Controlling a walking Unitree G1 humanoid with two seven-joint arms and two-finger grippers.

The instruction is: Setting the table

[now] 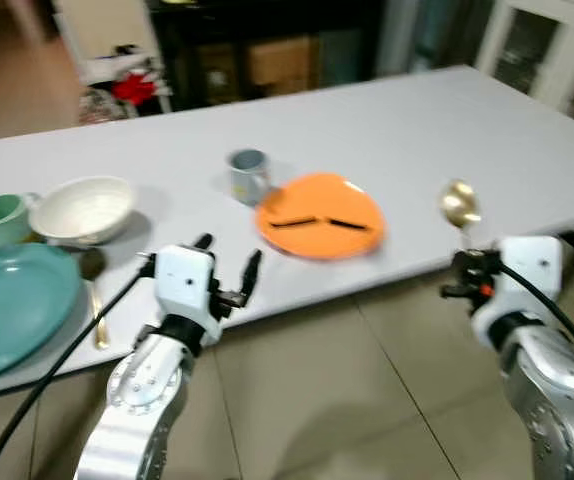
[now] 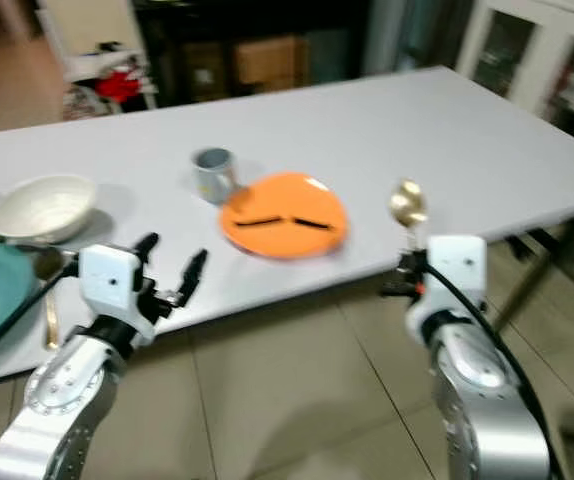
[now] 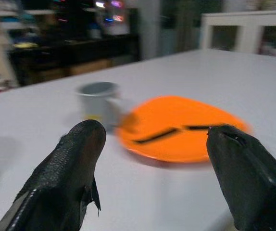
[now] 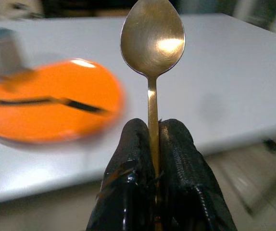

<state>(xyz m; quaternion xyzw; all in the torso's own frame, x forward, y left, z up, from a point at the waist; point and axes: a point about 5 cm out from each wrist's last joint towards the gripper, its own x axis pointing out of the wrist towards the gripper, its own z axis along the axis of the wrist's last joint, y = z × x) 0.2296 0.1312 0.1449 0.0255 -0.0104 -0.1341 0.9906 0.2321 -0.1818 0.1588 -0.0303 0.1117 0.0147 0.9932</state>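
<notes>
White table (image 1: 417, 120), partly laid: orange plate (image 1: 320, 215) near the front edge, grey mug (image 1: 248, 175) just behind it; white bowl (image 1: 82, 208), green cup (image 1: 0, 217) and teal plate (image 1: 12, 305) grouped at the robot's left. Right gripper (image 4: 153, 144) was clamped on a gold spoon (image 4: 152, 36), bowl upward, carried just off the table edge right of the orange plate, probably for placing beside it. Left gripper (image 3: 157, 159) was spread wide, empty, aimed at mug and plate.

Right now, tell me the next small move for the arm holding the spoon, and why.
Probably carry the gold spoon forward and lower it onto the table just right of the orange plate. The right gripper clamps its handle upright near the table edge, bowl up, not yet laid down.
</notes>
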